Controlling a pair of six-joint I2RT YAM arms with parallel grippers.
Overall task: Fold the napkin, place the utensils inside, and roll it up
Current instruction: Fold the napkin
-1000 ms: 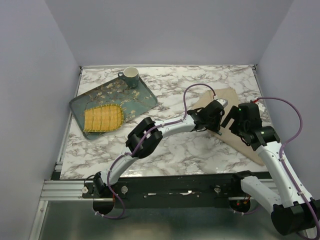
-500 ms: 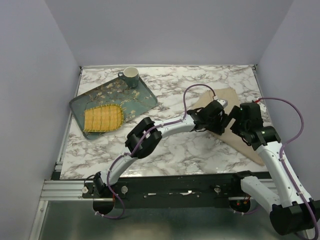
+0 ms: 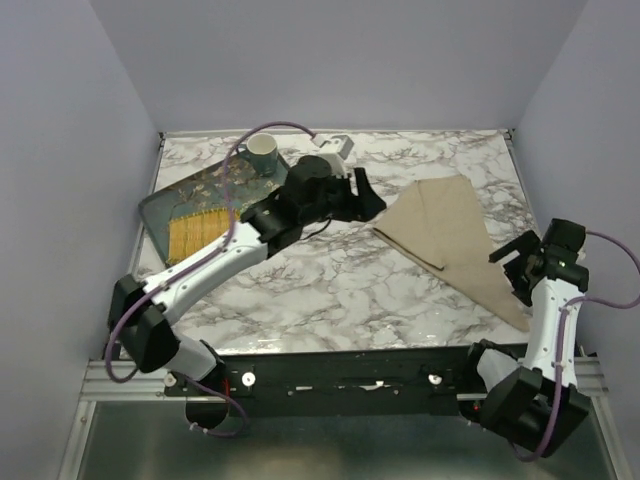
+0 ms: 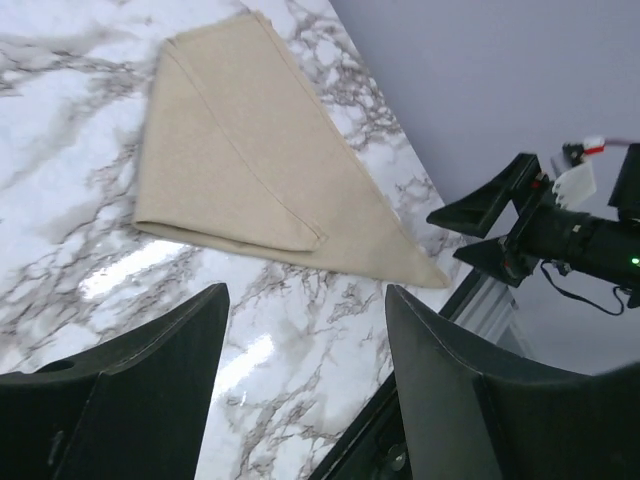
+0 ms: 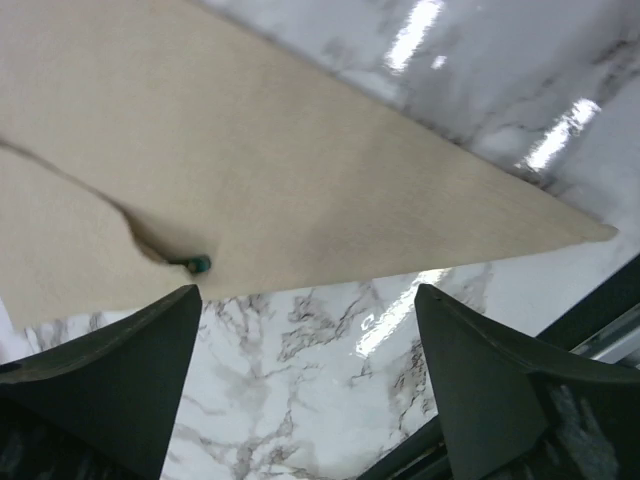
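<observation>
Both arms have left the napkin (image 3: 455,235). One second ago the left gripper (image 3: 370,197) was down on the cloth and the right gripper (image 3: 512,268) hung open above it. Now the left one has swung back over the marble table (image 3: 330,280) toward the floral tray (image 3: 152,210) and the mug (image 3: 262,150), with its jaws spread and nothing between them. The right one has pulled away to the right edge of the table, also wide open and empty.

The napkin lies flat on the right half of the table, folded to a long triangle with one flap laid over it. In the right wrist view only the teal handle tip of the spoon (image 5: 200,264) shows from under this flap; the rest is hidden. I judge that the folding and the placing are done, and the rolling remains.
</observation>
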